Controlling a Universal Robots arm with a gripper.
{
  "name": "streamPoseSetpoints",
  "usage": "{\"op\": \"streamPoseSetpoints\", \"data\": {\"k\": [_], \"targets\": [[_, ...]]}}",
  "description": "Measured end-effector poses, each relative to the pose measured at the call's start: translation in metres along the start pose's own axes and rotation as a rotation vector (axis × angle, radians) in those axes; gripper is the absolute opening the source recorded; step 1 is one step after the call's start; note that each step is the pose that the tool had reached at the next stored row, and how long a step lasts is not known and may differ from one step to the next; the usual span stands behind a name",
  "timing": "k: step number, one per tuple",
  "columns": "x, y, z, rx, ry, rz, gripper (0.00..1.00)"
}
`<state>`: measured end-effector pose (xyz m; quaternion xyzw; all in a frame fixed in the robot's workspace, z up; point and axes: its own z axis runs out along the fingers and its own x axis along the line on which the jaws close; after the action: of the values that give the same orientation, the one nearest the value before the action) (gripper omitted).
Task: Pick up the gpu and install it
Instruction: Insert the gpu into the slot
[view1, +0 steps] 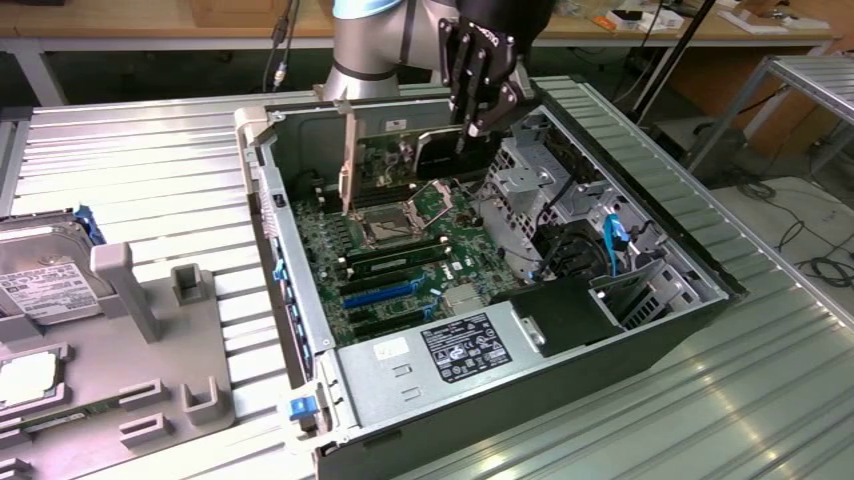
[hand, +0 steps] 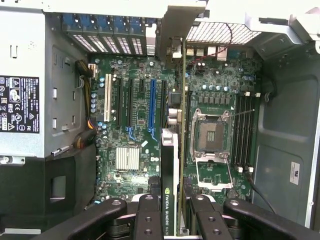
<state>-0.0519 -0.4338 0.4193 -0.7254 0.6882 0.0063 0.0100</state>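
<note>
My gripper fingers pinch the gpu upright, over the green board at the far end of the open computer case.

The gpu, black-coolered with a silver bracket, stands on edge over the motherboard.

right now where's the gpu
The gpu is held edge-on in the gripper inside the open computer case, over the motherboard, between the blue expansion slot and the CPU socket; in the exterior view, at the case's far end.
</note>
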Motion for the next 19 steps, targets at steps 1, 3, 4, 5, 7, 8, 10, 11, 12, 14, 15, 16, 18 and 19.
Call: {"op": "streamPoseSetpoints", "data": {"k": [1, 3, 4, 5, 7, 8, 10, 11, 12, 14, 15, 16, 18, 19], "targets": [[0.0000, 0.0000, 0.0003, 0.0000, 0.0000, 0.000, 0.27], [-0.0002, 0.0000, 0.0020, 0.0001, -0.0001, 0.000, 0.27], [-0.0003, 0.0000, 0.0026, 0.0001, 0.0000, 0.000, 0.27], [-0.0003, 0.0000, 0.0031, 0.0001, 0.0000, 0.000, 0.27], [-0.0005, 0.0000, 0.0044, 0.0001, 0.0000, 0.000, 0.27], [-0.0005, 0.0000, 0.0048, 0.0001, -0.0001, 0.000, 0.27], [-0.0006, 0.0000, 0.0054, 0.0001, -0.0001, 0.000, 0.27], [-0.0006, 0.0000, 0.0058, 0.0001, 0.0000, 0.000, 0.27], [-0.0007, 0.0000, 0.0061, 0.0001, 0.0000, 0.000, 0.27], [-0.0008, 0.0000, 0.0072, 0.0001, -0.0001, 0.000, 0.27], [-0.0009, 0.0000, 0.0075, 0.0001, -0.0001, 0.000, 0.27], [-0.0009, 0.0000, 0.0080, 0.0001, -0.0002, 0.000, 0.27], [-0.0012, 0.0000, 0.0088, 0.0001, -0.0001, 0.000, 0.27], [-0.0014, 0.0000, 0.0094, 0.0001, -0.0001, 0.000, 0.27]]}}
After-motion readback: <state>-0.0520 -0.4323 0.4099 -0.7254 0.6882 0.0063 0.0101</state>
